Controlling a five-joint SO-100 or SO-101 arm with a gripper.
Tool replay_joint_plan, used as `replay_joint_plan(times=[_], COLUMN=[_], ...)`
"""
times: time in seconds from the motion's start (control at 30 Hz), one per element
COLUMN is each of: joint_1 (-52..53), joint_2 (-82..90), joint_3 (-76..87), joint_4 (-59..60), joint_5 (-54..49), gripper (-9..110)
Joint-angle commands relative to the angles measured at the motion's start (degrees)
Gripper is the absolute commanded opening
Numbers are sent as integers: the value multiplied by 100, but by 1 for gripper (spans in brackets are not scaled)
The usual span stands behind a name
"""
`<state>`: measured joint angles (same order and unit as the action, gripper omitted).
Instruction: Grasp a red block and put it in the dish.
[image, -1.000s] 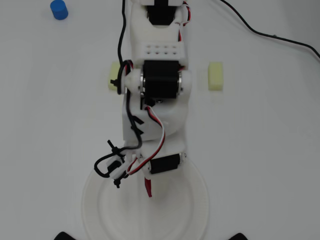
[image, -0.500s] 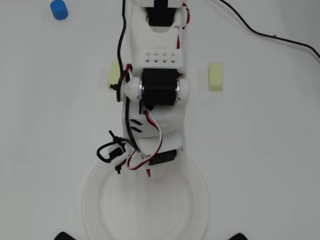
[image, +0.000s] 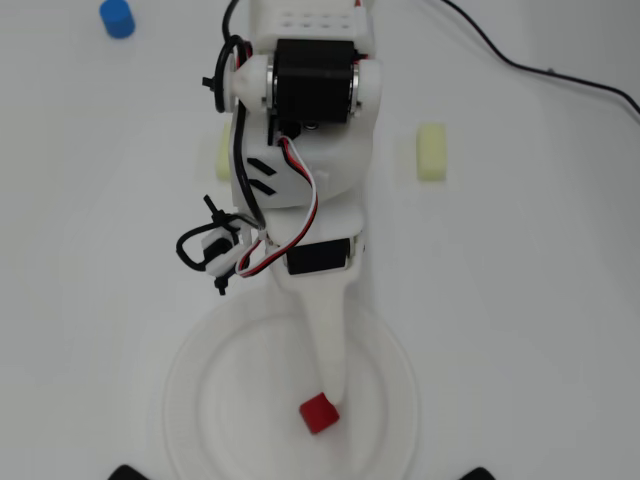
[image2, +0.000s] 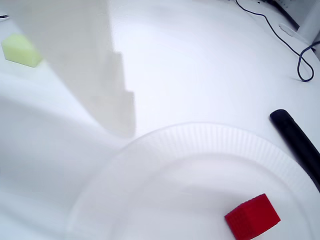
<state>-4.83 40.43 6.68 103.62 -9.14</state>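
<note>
Red against white, the red block (image: 319, 413) is now seen lying free in the well of the dish (image: 185, 395), toward the lower middle in the overhead view; in the wrist view it (image2: 252, 216) rests on the plate floor near the lower right, inside the ribbed rim (image2: 210, 131). A second ago and half a second ago no block could be made out on the plate: the arm was bent low over the dish's upper edge and only a sliver of red showed beneath the pincer. Since then the arm has been drawn up and back toward the top of the overhead view, and the block has been left behind.

The pincer (image: 335, 385) is no longer closed on anything. One white finger (image: 328, 340) is seen reaching down over the plate, its tip just beside the block's upper edge; whether contact remains cannot be told. How wide the jaws stand cannot be read either, since the second finger is not distinguishable.

Judged from this, the placing appears done, and only a clean withdrawal is left. The pale yellow blocks (image: 431, 152) and the blue cylinder (image: 117, 18) sit untouched on the counter (image: 540, 300), well apart from the dish.
</note>
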Motion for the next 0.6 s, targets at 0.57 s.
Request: replay_joint_plan(times=[0.57], joint_1=[-79], joint_2=[4588], joint_3=[4518], joint_4=[800], joint_5=[-211], gripper=[62])
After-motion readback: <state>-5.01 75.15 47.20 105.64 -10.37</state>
